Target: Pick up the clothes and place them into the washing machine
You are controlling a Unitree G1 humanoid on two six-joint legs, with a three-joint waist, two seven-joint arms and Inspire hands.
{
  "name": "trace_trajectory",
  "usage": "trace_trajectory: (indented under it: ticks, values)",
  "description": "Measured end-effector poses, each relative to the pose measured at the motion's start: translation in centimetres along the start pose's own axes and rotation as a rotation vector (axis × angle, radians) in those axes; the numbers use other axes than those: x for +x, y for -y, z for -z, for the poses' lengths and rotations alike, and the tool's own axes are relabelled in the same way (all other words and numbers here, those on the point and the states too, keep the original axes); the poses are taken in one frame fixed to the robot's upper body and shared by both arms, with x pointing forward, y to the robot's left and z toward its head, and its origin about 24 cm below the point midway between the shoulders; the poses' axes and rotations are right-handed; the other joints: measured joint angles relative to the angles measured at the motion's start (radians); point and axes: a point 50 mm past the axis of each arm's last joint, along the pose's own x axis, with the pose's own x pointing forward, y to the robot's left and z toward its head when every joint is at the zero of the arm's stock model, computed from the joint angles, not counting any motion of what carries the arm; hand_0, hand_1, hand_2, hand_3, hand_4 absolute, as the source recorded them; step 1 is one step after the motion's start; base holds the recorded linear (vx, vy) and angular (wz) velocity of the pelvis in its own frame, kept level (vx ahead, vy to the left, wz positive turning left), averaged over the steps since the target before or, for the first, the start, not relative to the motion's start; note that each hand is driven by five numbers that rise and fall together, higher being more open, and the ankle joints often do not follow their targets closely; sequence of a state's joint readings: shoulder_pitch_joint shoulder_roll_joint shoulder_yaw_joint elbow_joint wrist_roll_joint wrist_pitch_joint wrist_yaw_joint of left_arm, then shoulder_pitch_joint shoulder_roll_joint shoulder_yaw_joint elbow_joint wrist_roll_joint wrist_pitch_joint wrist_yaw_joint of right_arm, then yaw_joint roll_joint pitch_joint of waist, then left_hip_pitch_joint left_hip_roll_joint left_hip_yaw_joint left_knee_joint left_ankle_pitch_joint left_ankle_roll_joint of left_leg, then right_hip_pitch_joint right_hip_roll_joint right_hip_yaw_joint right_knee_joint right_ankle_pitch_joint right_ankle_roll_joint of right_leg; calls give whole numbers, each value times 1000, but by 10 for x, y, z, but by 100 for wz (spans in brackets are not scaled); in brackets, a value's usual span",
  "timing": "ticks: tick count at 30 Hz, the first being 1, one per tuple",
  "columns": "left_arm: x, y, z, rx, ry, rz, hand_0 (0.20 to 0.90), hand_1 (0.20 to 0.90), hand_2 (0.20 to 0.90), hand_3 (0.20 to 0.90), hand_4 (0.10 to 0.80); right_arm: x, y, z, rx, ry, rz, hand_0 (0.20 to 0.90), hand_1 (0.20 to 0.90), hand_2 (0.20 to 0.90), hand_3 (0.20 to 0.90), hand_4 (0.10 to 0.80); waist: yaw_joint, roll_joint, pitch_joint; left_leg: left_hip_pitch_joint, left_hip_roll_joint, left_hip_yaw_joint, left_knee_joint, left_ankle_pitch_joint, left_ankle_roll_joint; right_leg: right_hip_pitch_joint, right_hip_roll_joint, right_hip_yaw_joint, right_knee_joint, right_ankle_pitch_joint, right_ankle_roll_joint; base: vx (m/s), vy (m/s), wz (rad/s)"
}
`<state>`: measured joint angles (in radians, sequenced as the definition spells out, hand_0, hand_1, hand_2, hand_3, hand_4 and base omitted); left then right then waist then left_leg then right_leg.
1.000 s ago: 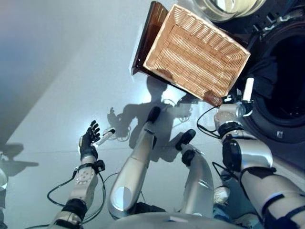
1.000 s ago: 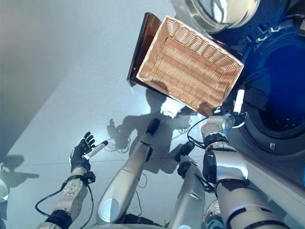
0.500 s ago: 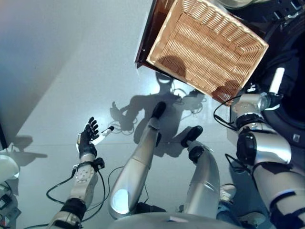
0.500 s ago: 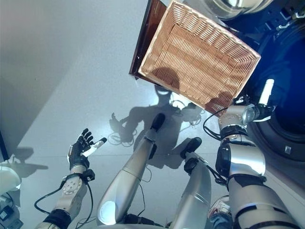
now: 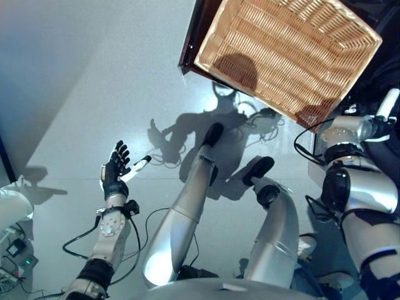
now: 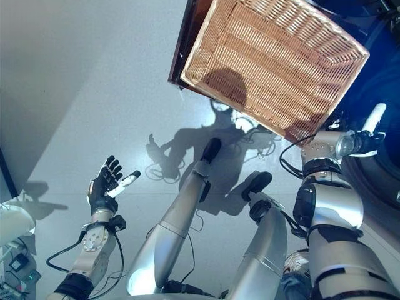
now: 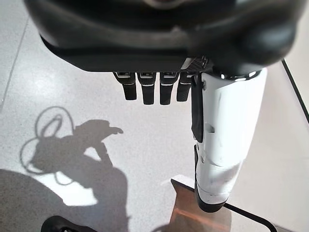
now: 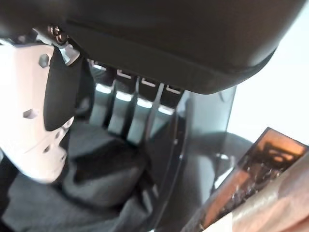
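Dark grey clothes lie inside the washing machine's drum, seen past my right hand in the right wrist view. That hand is at the washing machine's opening, at the right edge of the eye views. Its fingers are straight, its white-covered thumb sticks out, and it holds nothing. My left hand hovers open over the grey floor at the lower left, palm sideways and bare. In the left wrist view its fingers and white thumb hang over bare floor.
A wicker basket stands with nothing in it on a dark brown stand, just left of the washing machine. A white object and a power strip with cables sit at the lower left edge.
The whole picture has shifted, so the basket shows higher and further right. My right hand has reached slightly further past the basket's corner toward the washer. The left hand keeps its pose.
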<state>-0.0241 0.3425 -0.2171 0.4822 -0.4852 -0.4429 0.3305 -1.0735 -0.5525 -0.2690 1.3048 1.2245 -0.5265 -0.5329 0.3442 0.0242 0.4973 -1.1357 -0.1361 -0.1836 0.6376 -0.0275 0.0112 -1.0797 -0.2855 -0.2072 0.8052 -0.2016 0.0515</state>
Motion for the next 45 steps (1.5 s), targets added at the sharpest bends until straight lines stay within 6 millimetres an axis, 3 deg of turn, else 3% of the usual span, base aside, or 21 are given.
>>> trace_trajectory:
  ticks: [7,15,18,23,25,37,38,45]
  values:
    - [1,-3,-2,8,7,-10,900,900,900,900,800,4,2,-7,3,18,25,200,200,200,200,300,-6,-1,-1,15,-1,1,-32,14,-2,9,-4,-3,-8,5,7,3,-17,5]
    - [3,-7,-6,23,24,-11,900,900,900,900,800,7,-2,-19,13,49,18,200,200,200,200,300,-10,-8,-6,102,3,-9,-154,76,-3,66,-9,-23,-66,20,5,-11,-27,8]
    - [4,-8,-11,41,48,-3,900,900,900,900,800,12,-12,-42,46,103,14,200,200,200,200,300,-10,-7,-8,136,8,-9,-211,102,-1,92,-3,-25,-108,40,10,-23,-37,-3]
    - [8,-17,-15,80,61,-18,900,900,900,900,800,23,-23,-105,77,272,0,200,200,200,200,300,-24,-16,-11,192,12,-4,-274,129,12,145,2,-28,-163,69,23,-14,-54,-3]
    - [8,-21,-15,82,63,-34,900,900,900,900,800,25,-24,-120,82,309,-2,200,200,200,200,300,-33,-22,-14,219,12,-8,-304,141,11,167,3,-30,-180,73,26,-33,-36,2]
    - [6,-17,-8,98,33,2,900,900,900,900,800,25,-18,-91,22,179,34,200,200,200,200,300,-35,-46,-10,299,46,17,-362,156,18,245,36,-34,-265,115,18,-79,-14,-10]
    - [5,-19,-6,106,24,-4,900,900,900,900,800,25,-15,-84,4,158,39,900,900,900,900,800,-31,-52,-7,312,51,20,-363,160,16,257,40,-33,-277,127,19,-132,29,-16]
    - [5,-22,-3,104,4,-4,900,900,900,900,800,23,-6,-55,-102,112,-35,900,900,900,900,800,-38,-68,-4,351,57,21,-377,157,18,299,49,-32,-303,132,19,-9,-3,-5]
